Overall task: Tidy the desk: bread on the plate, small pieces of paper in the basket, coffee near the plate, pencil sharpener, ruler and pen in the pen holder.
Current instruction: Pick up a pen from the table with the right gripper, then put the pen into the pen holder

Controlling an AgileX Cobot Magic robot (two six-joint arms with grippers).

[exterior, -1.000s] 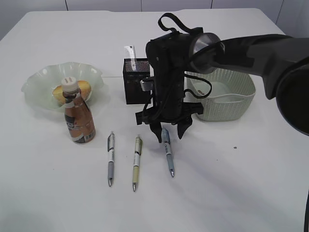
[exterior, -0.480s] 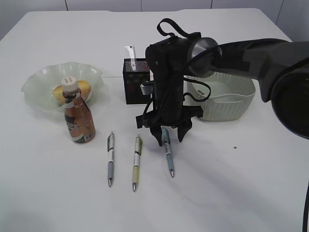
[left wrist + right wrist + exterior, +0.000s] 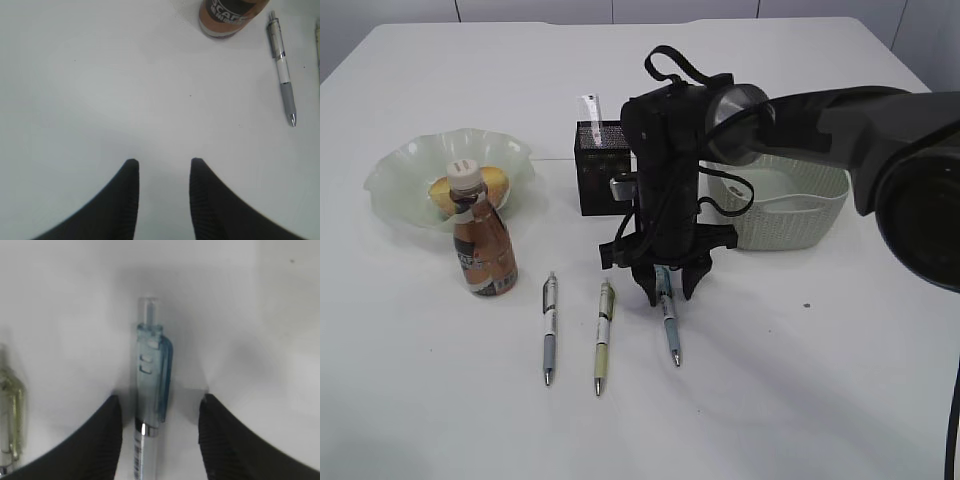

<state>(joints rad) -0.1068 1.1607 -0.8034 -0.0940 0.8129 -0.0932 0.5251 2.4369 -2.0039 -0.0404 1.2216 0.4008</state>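
**Right gripper over the blue pen, jaws either side of it**

The right gripper (image 3: pixel 669 287) stands low on the desk (image 3: pixel 800 380), its ribbed black fingers (image 3: pixel 107 440) apart on both sides of the blue pen (image 3: pixel 149 405), with gaps to the barrel; nothing is gripped. This pen has a clear blue clip and a transparent push button. Left of it lie a yellow-green pen (image 3: pixel 603 336) and a grey-white pen (image 3: pixel 549 327), parallel and apart. The arm hides part of the black mesh pen holder (image 3: pixel 602 168), where the clear ruler (image 3: pixel 590 107) sticks out. The perforated basket (image 3: pixel 810 210) is behind. The coffee (image 3: pixel 483 243) stands in front of the wavy glass plate (image 3: pixel 400 170) with the bread (image 3: pixel 492 183). The left gripper (image 3: pixel 161 192) hovers half open and empty over bare desk
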